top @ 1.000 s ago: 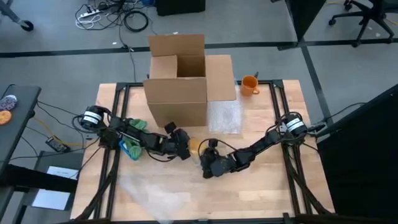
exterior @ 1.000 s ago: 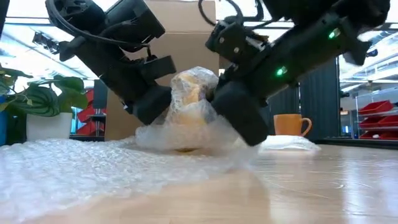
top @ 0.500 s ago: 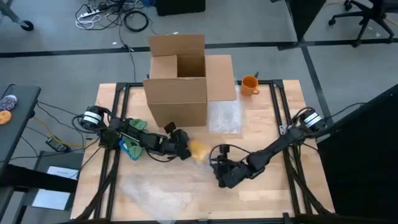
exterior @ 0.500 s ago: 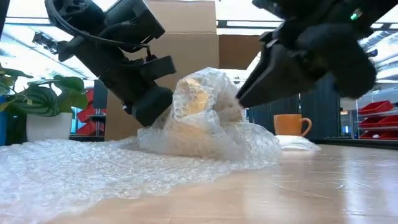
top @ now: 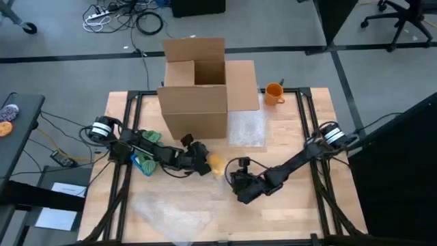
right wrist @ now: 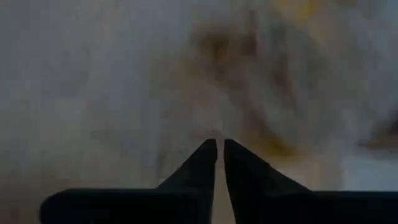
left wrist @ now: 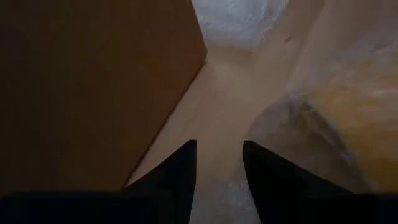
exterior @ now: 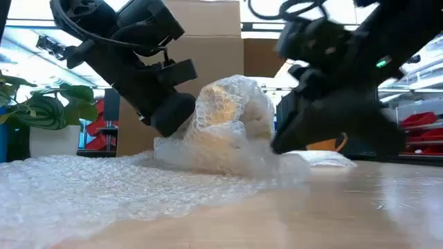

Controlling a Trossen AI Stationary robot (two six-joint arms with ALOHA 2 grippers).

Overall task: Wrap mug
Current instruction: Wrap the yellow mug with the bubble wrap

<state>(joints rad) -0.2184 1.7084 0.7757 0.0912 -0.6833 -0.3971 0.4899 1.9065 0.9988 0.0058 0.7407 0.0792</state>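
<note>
Lying near the middle of the wooden tabletop point(top: 300, 212), just in front of the cardboard box point(top: 194, 89), the bubble-wrapped mug point(top: 216, 163) is sitting between both arms in the high view, the left hand point(top: 202, 162) touching it. From table level, the right hand point(exterior: 304, 131) is hanging just beside the wrap. Past the left wrist, fingers point(left wrist: 180, 174) are standing spread beside the bundle. Past the right wrist, fingers point(right wrist: 202, 165) are pressing nearly together, pinching bubble wrap point(right wrist: 205, 93).
</note>
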